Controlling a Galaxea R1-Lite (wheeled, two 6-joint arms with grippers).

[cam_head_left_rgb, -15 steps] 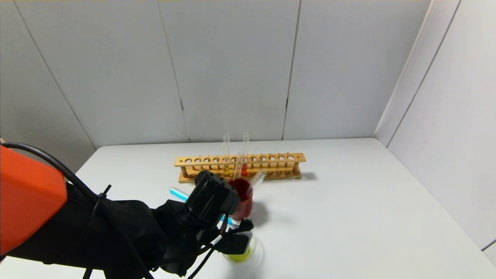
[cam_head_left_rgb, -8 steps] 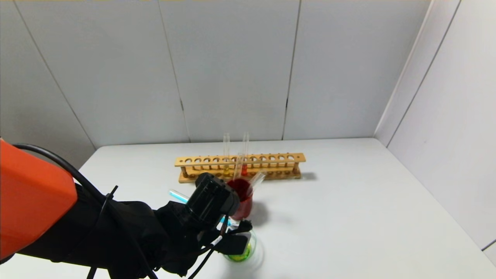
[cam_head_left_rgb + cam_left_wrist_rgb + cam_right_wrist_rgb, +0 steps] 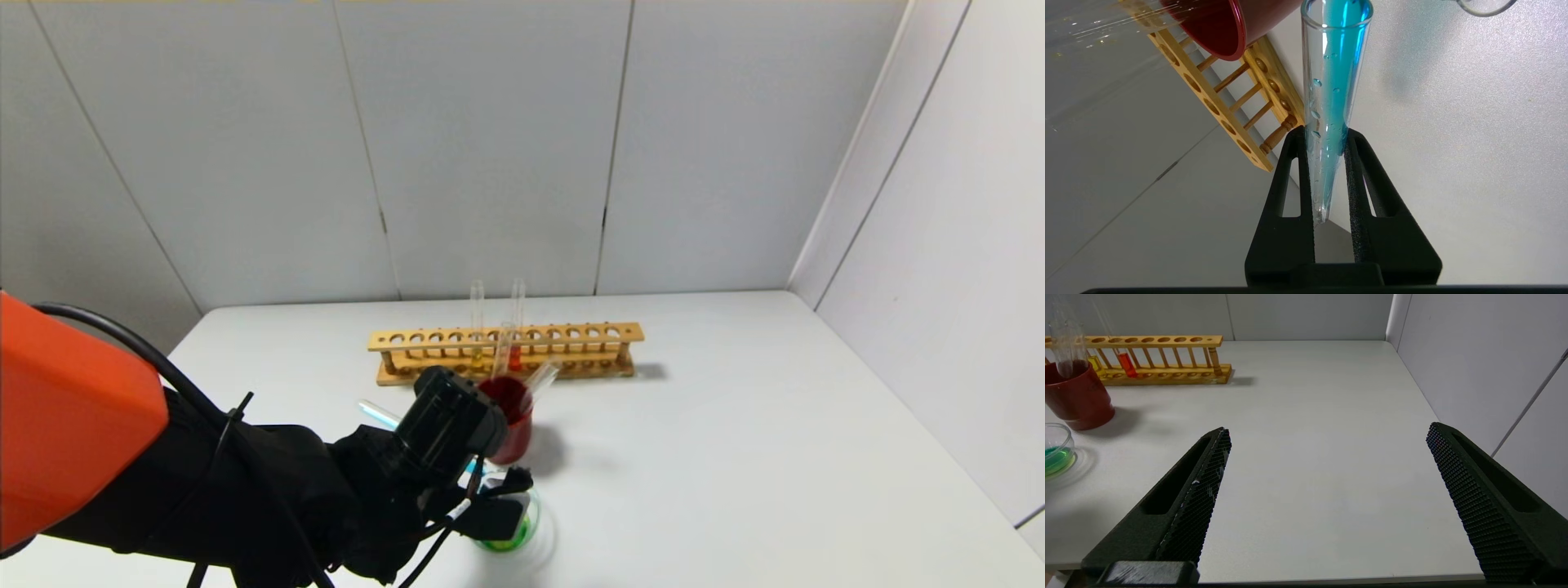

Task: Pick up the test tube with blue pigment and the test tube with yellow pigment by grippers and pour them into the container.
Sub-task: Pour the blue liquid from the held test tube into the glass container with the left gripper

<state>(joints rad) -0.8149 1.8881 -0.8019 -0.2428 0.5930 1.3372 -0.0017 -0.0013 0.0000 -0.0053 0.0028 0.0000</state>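
My left gripper (image 3: 1325,134) is shut on the test tube with blue pigment (image 3: 1333,81). Blue liquid runs along the tube towards its open mouth. In the head view the tube (image 3: 377,412) is tilted, closed end up and to the left, mouth down over the container (image 3: 532,527). The container, a squat clear beaker, holds green liquid and also shows in the right wrist view (image 3: 1055,453). No tube with a bright lemon yellow tip is in view. My right gripper (image 3: 1327,429) is open and empty, well above the table's right front.
A red cup (image 3: 513,420) with two clear tubes in it stands just behind the beaker. Behind it is a wooden rack (image 3: 571,347) holding an amber-yellow tipped tube (image 3: 1096,364) and an orange-red tipped tube (image 3: 1126,364). Walls close the back and right.
The left gripper has kept the blue tube tilted, hardly moving. The liquid in the beaker has turned from yellow to green.
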